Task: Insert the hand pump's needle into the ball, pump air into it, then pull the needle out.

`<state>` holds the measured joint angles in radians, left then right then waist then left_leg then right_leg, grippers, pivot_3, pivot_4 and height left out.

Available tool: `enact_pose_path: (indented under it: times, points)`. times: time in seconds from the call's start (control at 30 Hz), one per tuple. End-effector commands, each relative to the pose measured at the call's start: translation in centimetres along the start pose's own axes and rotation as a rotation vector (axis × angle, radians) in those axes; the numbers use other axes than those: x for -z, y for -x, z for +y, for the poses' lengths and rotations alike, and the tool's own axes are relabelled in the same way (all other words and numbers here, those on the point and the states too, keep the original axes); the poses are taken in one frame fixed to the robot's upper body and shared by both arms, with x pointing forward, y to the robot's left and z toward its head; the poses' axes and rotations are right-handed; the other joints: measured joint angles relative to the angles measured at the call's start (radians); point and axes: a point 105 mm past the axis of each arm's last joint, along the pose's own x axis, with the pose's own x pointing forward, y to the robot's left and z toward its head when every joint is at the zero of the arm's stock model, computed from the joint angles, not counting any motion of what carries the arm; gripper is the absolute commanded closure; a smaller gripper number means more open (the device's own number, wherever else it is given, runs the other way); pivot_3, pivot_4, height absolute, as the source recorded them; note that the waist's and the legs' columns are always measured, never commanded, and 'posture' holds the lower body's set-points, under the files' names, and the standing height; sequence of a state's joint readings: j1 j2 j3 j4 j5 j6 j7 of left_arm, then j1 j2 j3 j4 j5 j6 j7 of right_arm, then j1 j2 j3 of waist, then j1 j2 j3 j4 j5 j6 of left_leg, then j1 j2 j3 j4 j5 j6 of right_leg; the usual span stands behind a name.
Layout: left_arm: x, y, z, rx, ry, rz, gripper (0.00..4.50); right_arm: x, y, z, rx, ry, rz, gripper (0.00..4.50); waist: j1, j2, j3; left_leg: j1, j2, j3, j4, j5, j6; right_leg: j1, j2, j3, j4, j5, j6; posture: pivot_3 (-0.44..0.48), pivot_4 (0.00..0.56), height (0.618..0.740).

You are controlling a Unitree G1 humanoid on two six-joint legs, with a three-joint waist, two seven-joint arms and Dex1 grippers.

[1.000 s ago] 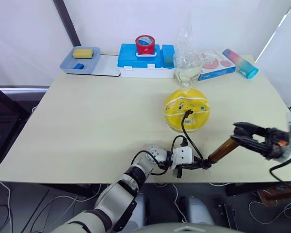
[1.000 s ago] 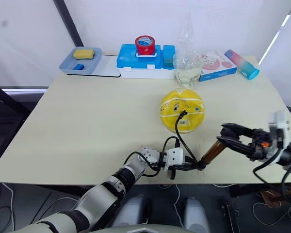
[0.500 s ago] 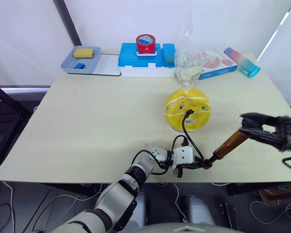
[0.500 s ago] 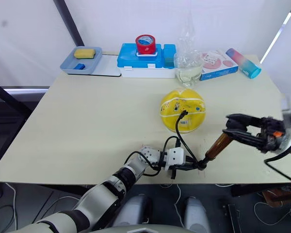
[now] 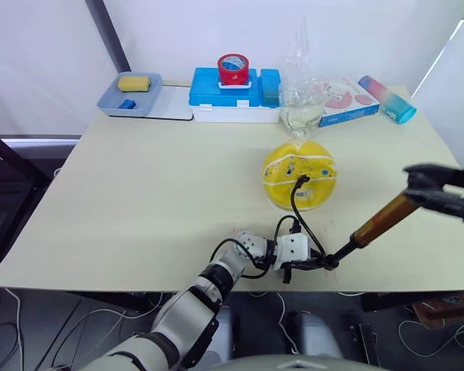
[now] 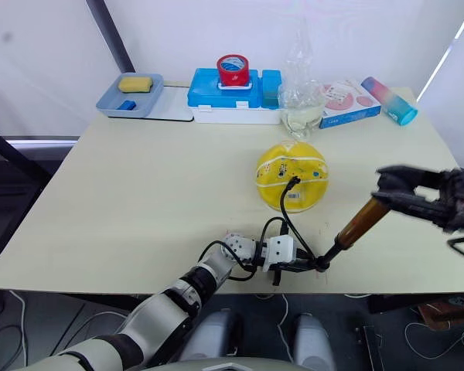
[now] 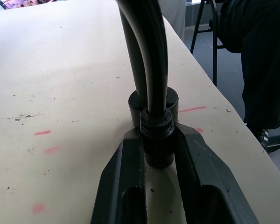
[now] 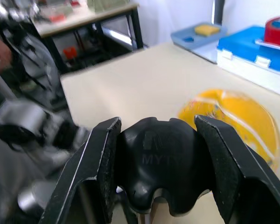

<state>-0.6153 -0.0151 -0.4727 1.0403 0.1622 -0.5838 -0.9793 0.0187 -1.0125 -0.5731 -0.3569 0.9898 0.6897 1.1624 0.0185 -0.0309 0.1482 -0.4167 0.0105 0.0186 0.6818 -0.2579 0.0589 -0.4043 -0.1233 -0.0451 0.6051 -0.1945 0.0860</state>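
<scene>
The yellow ball [image 5: 299,175] rests on the table right of centre. The needle's black fitting [image 5: 302,179] sits against the ball's front, and the metal tip is hidden in the ball. A black hose [image 5: 296,212] loops down from there to the hand pump [image 5: 383,220], which slants up to the right from the table's front edge. My left gripper [image 5: 309,263] is shut on the pump's black lower end cap [image 7: 154,128]. My right gripper [image 5: 431,184] is shut on the black handle [image 8: 161,161], raised above the table at the right.
Along the back edge stand a blue-grey tray [image 5: 129,94] with a yellow sponge, a blue box [image 5: 233,97] with a red tape roll [image 5: 233,69] on top, a clear plastic bag [image 5: 300,93], a pink-and-blue packet [image 5: 345,99] and a bottle [image 5: 383,99].
My right gripper has moved right and upward with the handle, drawing the pump out longer. The left gripper, the hose and the ball have stayed in place.
</scene>
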Motion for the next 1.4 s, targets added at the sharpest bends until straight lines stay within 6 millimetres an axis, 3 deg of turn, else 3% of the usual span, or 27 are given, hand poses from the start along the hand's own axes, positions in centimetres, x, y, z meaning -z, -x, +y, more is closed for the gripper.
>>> enact_pose_path:
  times: [0.03,0.27,0.37,0.6,0.67,0.9,1.17,1.23,1.4]
  points:
    - [4.1,1.1,-2.6,0.066,0.103,0.156,4.12,3.3,-0.1,-1.0,0.053,0.018,0.089,2.5,-0.001,0.0,0.0,0.0,0.0,0.001,0.0,-0.001,-0.002,0.0,-0.001,0.0,0.0,0.0,0.0,0.0,0.15,0.739]
    - [4.2,1.2,-2.6,0.063,0.102,0.16,4.12,7.4,-1.3,-0.6,0.033,0.01,0.102,2.5,0.0,-0.001,-0.001,0.0,0.0,0.0,0.001,-0.001,-0.001,0.0,0.0,0.0,0.0,0.0,0.001,0.0,0.15,0.739]
    - [4.3,1.3,-2.6,0.061,0.103,0.162,4.12,7.8,-1.7,-0.3,0.028,0.02,0.09,2.5,0.001,0.0,0.0,0.0,0.0,0.0,0.001,0.001,0.002,0.0,0.0,0.0,0.0,0.0,0.001,0.0,0.15,0.739]
    - [4.3,1.4,-2.6,0.066,0.1,0.164,4.12,2.9,0.0,-1.0,0.07,0.079,-0.011,2.5,0.002,0.002,0.001,0.0,0.0,0.0,0.001,-0.001,-0.001,0.0,-0.001,0.0,0.0,0.001,0.001,0.0,0.15,0.739]
    - [4.3,1.3,-2.6,0.068,0.1,0.163,4.12,0.5,0.7,-0.9,0.076,0.076,-0.071,2.5,0.002,0.003,0.002,0.0,0.0,0.0,0.001,-0.001,-0.001,0.0,-0.001,0.0,0.0,0.001,0.001,0.0,0.15,0.739]
    - [4.2,1.2,-2.6,0.067,0.1,0.16,4.12,-4.4,2.7,-0.2,0.08,0.105,-0.083,2.5,0.002,0.003,0.002,0.0,0.0,0.0,0.001,-0.001,-0.002,0.0,-0.001,0.0,0.0,0.001,0.001,0.0,0.15,0.739]
    - [4.2,1.3,-2.5,0.066,0.1,0.161,4.12,-7.2,3.2,0.6,0.038,0.119,-0.094,2.5,0.003,0.004,0.004,-0.001,0.0,0.001,0.0,-0.001,-0.002,-0.001,-0.001,-0.001,0.0,0.001,0.001,0.0,0.15,0.739]
    - [4.3,1.3,-2.5,0.065,0.101,0.163,4.12,-6.3,2.7,0.7,0.017,0.085,-0.067,2.5,0.003,0.005,0.005,-0.002,-0.001,0.001,0.0,0.001,0.001,-0.001,-0.002,0.0,0.0,0.001,0.0,0.0,0.15,0.739]
    - [4.3,1.3,-2.4,0.06,0.103,0.163,4.12,-0.4,0.4,0.4,-0.002,0.033,0.046,2.5,0.004,0.001,0.003,-0.002,0.0,0.0,0.0,0.001,0.002,-0.001,0.0,-0.001,-0.001,0.0,0.0,0.0,0.15,0.739]
